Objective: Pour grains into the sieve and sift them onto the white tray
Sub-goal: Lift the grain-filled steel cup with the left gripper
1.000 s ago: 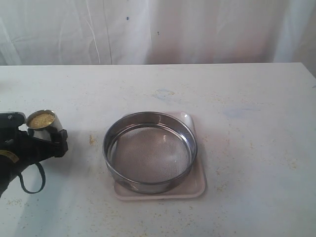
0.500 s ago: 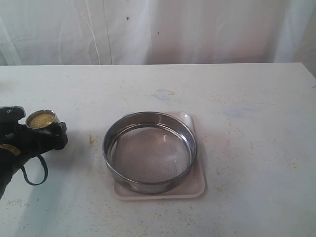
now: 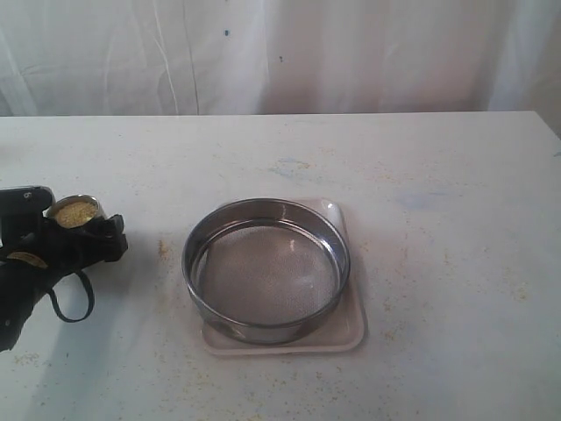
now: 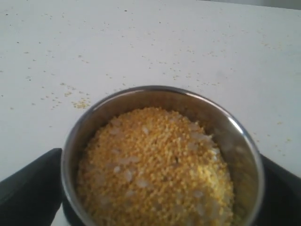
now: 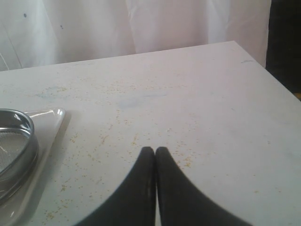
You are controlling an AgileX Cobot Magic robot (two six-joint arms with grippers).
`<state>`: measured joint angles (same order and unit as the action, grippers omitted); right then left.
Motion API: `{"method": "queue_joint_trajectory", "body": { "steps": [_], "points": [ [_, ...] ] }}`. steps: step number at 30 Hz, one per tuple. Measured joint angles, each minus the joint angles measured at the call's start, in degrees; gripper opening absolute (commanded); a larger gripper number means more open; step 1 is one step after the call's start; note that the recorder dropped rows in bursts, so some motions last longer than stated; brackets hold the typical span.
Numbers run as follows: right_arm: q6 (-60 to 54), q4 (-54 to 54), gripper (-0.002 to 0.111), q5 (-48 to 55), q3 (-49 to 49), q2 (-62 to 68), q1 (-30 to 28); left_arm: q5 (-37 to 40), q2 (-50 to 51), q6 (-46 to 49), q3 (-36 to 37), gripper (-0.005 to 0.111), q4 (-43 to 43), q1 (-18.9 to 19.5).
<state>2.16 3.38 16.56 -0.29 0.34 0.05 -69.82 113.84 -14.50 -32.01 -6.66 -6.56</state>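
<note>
Around a steel cup point(image 3: 74, 213) of grains point(image 4: 155, 169), upright, mouth skyward: left gripper point(image 3: 77, 226), jaws open, left side of desk point(image 3: 456, 175). Centre: sieve point(image 3: 263, 329) level, mesh down, on white tray point(image 3: 351, 329). Jaws of right gripper point(image 5: 155, 153) closed, empty.

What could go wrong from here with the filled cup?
The cup at the left hand is nearly brimful of grains; a jerky carry could spill them on the table short of the sieve. The sieve sits off-centre on the white tray, its rim reaching past the tray's left edge in the exterior view, so fines might miss the tray.
</note>
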Motion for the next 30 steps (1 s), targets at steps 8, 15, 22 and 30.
{"method": "queue_joint_trajectory", "body": {
  "steps": [8, 15, 22, 30],
  "points": [
    [0.00, 0.00, 0.000, 0.00, 0.00, 0.00, 0.00, 0.00, 0.00, 0.00, -0.52, 0.097, 0.00, 0.00],
    [0.00, 0.00, 0.000, 0.00, 0.00, 0.00, 0.00, 0.00, 0.00, 0.00, -1.84, 0.097, 0.00, 0.00],
    [0.00, 0.00, 0.000, 0.00, 0.00, 0.00, 0.00, 0.00, 0.51, 0.00, -2.01, 0.097, 0.00, 0.00],
    [0.00, 0.00, 0.000, 0.00, 0.00, 0.00, 0.00, 0.00, 2.15, 0.11, -2.01, 0.097, 0.00, 0.00]
  ]
}}
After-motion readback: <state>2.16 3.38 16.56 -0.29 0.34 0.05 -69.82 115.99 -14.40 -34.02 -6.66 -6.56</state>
